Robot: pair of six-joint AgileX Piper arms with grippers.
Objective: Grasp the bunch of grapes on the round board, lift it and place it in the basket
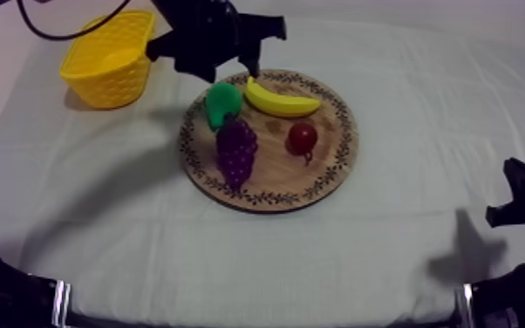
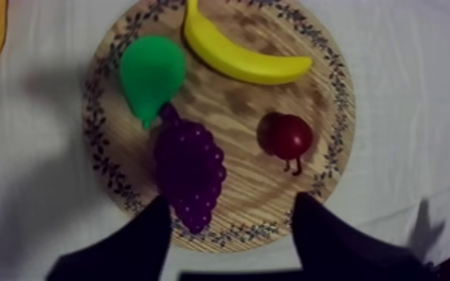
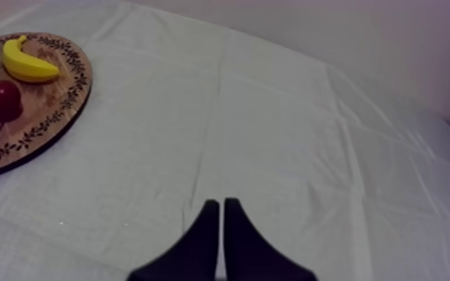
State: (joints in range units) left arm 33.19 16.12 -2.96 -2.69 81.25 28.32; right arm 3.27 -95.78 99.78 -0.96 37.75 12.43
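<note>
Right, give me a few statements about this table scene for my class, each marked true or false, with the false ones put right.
1. The bunch of grapes lies on the wooden board. True.
2. The banana is in the yellow basket. False: it lies on the board.
3. The left gripper hangs over the board with its fingers apart. True.
4. The right gripper holds the small red fruit. False: its fingers lie together on nothing, over the cloth; the fruit sits on the board.
</note>
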